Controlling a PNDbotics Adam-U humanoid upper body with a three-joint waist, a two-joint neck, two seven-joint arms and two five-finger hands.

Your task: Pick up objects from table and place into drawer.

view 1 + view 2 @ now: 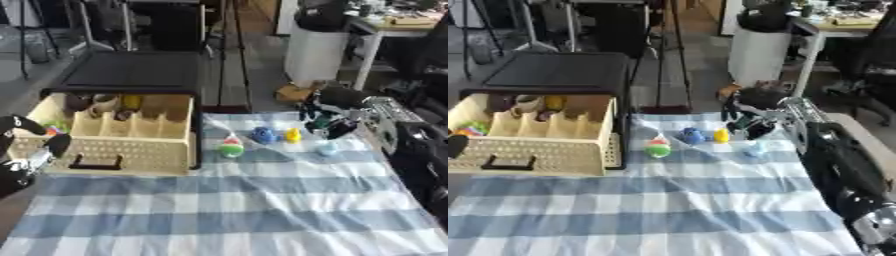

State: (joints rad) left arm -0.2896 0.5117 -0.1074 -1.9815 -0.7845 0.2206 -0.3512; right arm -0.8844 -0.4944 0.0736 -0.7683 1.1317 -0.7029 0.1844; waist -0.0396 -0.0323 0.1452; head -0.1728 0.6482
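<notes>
The right hand (328, 122) hangs over the far right part of the checked cloth (236, 210). I cannot tell if its fingers are open or closed. Near it lie 4 small toys: a yellow one (293, 135), a blue one (264, 135), a pale blue one (327, 148) and a red, white and green one (231, 148). The open drawer (131, 150) sits to the left. The left hand (31, 145) rests by its left side, fingers wide open, holding nothing.

A cream drawer (131, 145) stands open at ten o'clock on the checked counter (227, 210), small things lying in its back compartments. Near the middle sit a red-green-white toy (231, 148), a blue toy (264, 135), a yellow toy (293, 135) and a pale blue one (327, 149). The right hand (328, 120) hangs at two o'clock, just above them. The left hand (26, 150) shows at nine o'clock, fingers wide open.
</notes>
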